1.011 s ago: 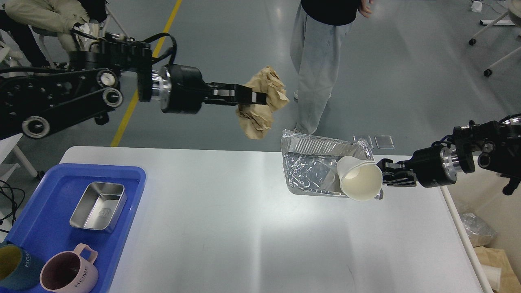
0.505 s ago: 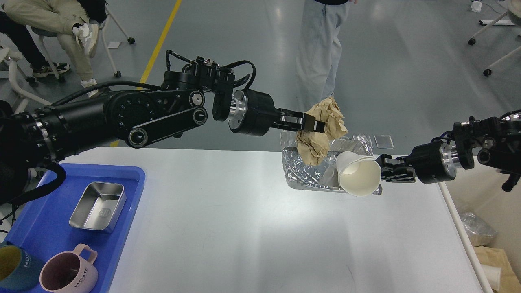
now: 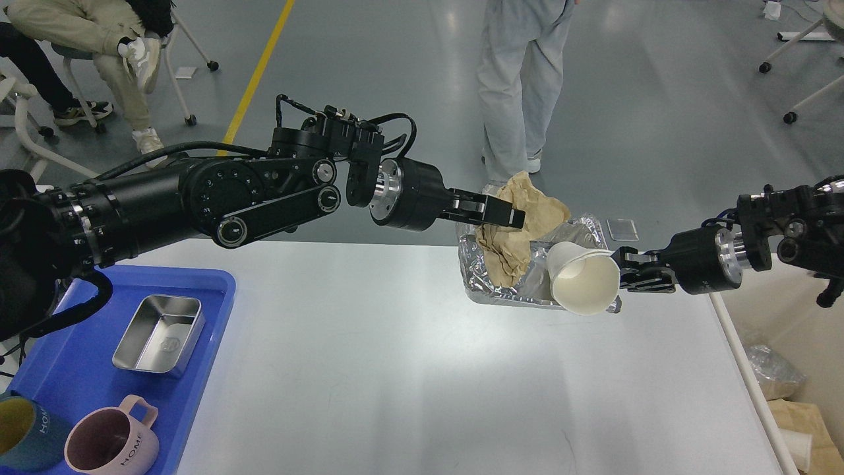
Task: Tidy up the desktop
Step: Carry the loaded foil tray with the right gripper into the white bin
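1. Desktop (image 3: 395, 369): wide white slab filling the near and middle ground, far edge running under both arms. Middle and near right lie bare.
2. Left gripper (image 3: 514, 218): fingers letting go of crumpled brown paper (image 3: 521, 227) over the far end of a foil tray (image 3: 488, 290). The paper's lower folds hang into the tray; whether they touch the foil I cannot tell.
3. Right gripper (image 3: 623, 276): pinching the side of a white paper cup (image 3: 583, 285), the cup tipped on its side, mouth toward the camera, at the tray's right near corner. Cup and tray look touching.
4. Far left, near edge: blue tray (image 3: 79, 369) holding a steel tin (image 3: 158, 335), a pink mug (image 3: 112, 443) and a dark mug (image 3: 20, 429), part cut off by the frame.
5. Handling, judged: the desktop itself is stiff, smooth, likely slippery; nothing to grip there, items will slide on it. The paper is light and soft, springs back, any fold will do. The cup is light and crushable; a gentle pinch at the wall, as now. The foil tray is thin, dents easily, and is held up in the air with the cup by the right gripper; take it by the rolled rim.
6. Step in hand, judged: loose rubbish being gathered into the foil tray. Risk: the paper may catch on the fingers as they part.
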{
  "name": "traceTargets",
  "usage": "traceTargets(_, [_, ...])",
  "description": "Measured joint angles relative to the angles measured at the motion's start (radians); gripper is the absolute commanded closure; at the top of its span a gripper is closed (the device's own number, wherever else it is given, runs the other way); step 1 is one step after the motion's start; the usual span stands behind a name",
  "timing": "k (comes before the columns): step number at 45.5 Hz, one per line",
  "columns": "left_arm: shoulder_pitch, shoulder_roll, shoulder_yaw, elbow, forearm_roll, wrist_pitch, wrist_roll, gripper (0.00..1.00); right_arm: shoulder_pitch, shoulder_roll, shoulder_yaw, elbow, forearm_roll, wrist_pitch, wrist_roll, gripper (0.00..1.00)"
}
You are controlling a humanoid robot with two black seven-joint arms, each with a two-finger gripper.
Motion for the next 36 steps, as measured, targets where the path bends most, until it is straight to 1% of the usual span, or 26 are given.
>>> traceTargets(10, [-0.012,-0.01,-0.008,0.007,-0.041,0.007,0.0,0.09,0.001,-0.001,0.0,0.0,0.0,0.0,0.0,1.0])
traceTargets(17, [-0.04,-0.018,-0.016,0.007,-0.078,0.004,-0.005,0.08,0.001,-0.003,-0.003,0.0,0.001,0.0,0.0,1.0])
traceTargets(23, [-0.066,-0.011,-0.056,0.009,-0.162,0.004,-0.008,0.07,0.001,-0.011,-0.004,-0.002,0.001,0.0,0.0,1.0])
traceTargets(30, [-0.077,0.025,-0.116,0.041,-0.258,0.008,-0.006,0.05,-0.001,-0.02,-0.006,-0.007,0.001,0.001,0.0,1.0])
traceTargets(36, [-0.067,0.095,-0.172,0.056,-0.309,0.024,-0.006,0.04,-0.01,-0.033,-0.006,-0.011,0.036,0.0,0.0,1.0])
